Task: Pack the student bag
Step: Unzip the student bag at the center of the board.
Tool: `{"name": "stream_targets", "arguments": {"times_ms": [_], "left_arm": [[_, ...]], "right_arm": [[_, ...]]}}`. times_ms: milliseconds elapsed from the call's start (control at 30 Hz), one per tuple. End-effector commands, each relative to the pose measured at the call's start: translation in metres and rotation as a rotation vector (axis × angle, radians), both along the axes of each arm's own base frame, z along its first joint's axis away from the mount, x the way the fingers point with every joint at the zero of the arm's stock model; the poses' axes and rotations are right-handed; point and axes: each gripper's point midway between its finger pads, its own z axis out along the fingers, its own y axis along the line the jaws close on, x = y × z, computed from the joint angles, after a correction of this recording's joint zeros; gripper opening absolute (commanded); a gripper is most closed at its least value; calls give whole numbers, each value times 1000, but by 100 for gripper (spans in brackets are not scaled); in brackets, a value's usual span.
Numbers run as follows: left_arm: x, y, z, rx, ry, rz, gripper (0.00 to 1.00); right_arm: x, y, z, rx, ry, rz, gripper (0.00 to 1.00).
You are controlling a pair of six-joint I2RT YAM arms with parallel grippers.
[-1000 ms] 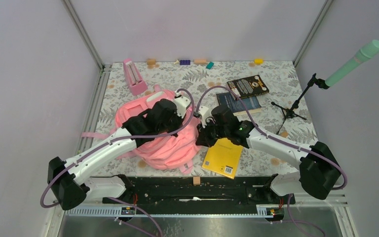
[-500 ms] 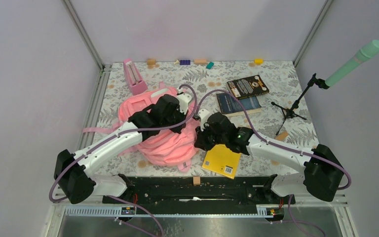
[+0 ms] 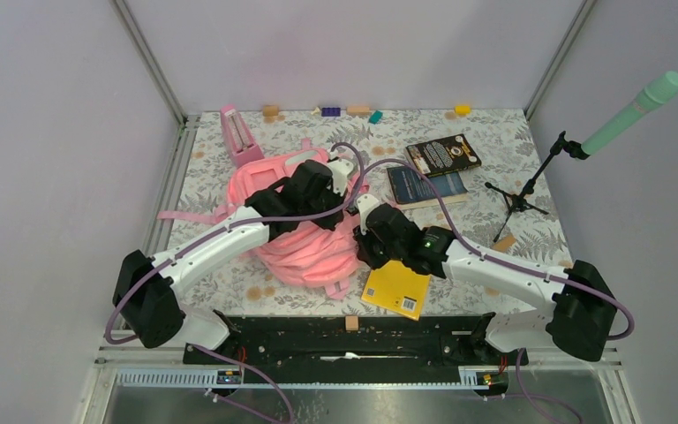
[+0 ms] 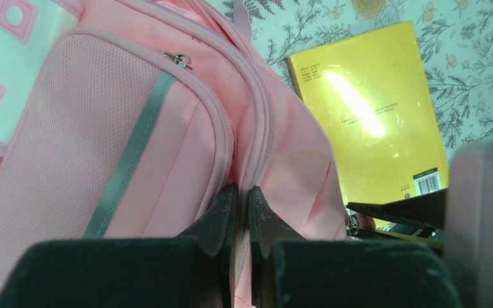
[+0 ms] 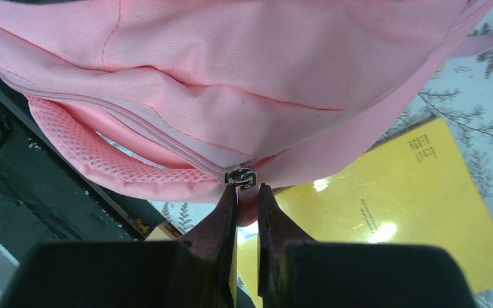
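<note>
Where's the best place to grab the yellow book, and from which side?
Probably its near-right corner, coming in from the right: the yellow book lies flat, its far end tucked against the student bag, so only those near edges look free.

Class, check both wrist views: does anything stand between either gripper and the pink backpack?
Nothing visible does. The left gripper is shut on a fold of the student bag, and the right gripper pinches the pull tab of the bag's zipper slider.
</note>
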Motion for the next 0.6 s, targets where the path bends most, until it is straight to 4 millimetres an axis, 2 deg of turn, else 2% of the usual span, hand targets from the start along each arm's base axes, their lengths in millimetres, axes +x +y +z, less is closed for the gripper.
{"name": "stream_targets", "arguments": {"times_ms": [0, 133, 233, 567], "left_arm": [[47, -22, 60, -160, -238, 45, 0], [46, -19, 50, -149, -225, 52, 0], [47, -23, 51, -176, -207, 69, 0], [53, -51, 56, -348, -119, 127, 0]], "right_arm": [[-13, 6, 46, 30, -76, 81, 0], [-10, -1, 57, 29, -101, 51, 0], [-16, 5, 58, 53, -65, 62, 0], [-37, 33, 34, 160, 64, 23, 0]]}}
